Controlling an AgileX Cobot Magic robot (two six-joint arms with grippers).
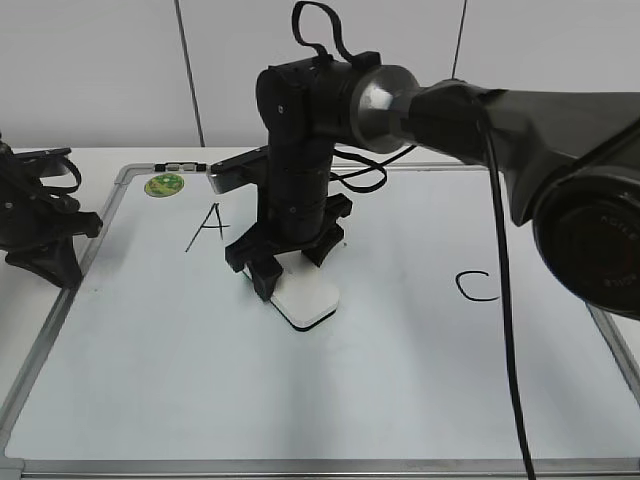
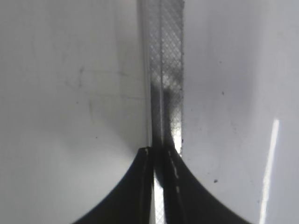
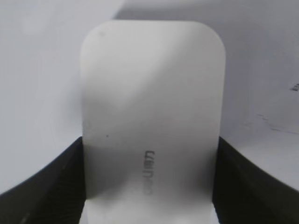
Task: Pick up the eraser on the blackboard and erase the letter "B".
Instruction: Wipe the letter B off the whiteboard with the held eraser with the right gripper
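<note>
The blackboard (image 1: 400,400) is a white board with a silver frame, lying flat. My right gripper (image 1: 272,276) reaches across to its left-middle and is shut on the white eraser (image 1: 310,300), which sits flat on the board. In the right wrist view the eraser (image 3: 152,102) fills the space between both fingers of my right gripper (image 3: 150,158). No letter "B" shows; the spot under the arm and eraser is hidden. My left gripper (image 1: 45,255) rests at the board's left edge, and in the left wrist view it (image 2: 159,154) is shut over the frame strip (image 2: 166,70).
A black "A" (image 1: 208,225) is to the left of the eraser and a black "C" (image 1: 475,285) far to its right. A round green magnet (image 1: 164,184) sits at the top left corner. Faint smudges (image 3: 268,122) lie to the right of the eraser.
</note>
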